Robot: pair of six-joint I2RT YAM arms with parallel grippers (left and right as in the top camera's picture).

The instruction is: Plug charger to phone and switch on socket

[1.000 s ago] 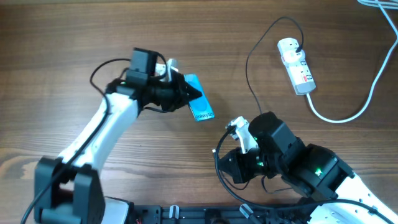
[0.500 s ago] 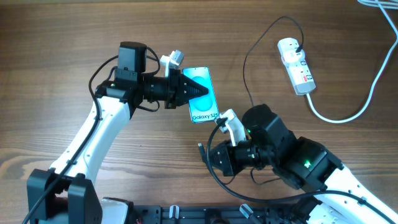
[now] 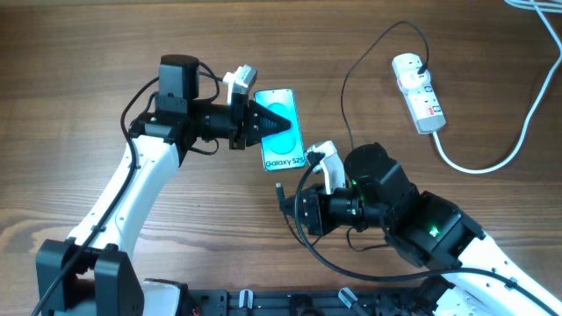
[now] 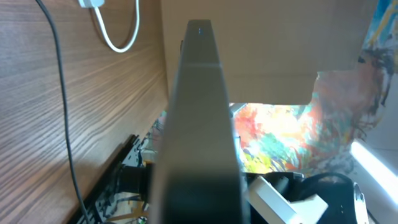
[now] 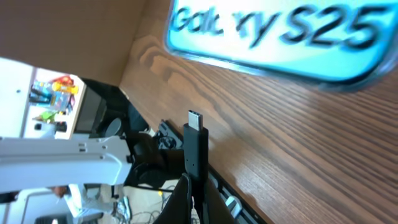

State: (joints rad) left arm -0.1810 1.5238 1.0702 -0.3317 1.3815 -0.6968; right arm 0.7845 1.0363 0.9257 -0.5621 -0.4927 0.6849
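The phone (image 3: 283,130), its teal screen with "Galaxy S25" facing up, is held above the table with my left gripper (image 3: 262,125) shut on its left side. In the left wrist view the phone (image 4: 199,118) shows edge-on as a dark slab that hides the fingers. My right gripper (image 3: 295,211) is shut on the charger plug (image 3: 281,190). That plug (image 5: 194,146) points its metal tip up at the phone's lower edge (image 5: 280,37), a short gap below it. The charger's black cable (image 3: 349,88) runs to the white socket (image 3: 419,92) at the back right.
The socket's thick white cord (image 3: 518,132) loops off to the right edge. A dark rail (image 3: 263,303) lines the table's near edge between the two arm bases. Bare wood surrounds the phone on the left and far side.
The left gripper has turned the phone screen-up and raised it. The right gripper has carried the plug up and left, close under the phone's lower edge.
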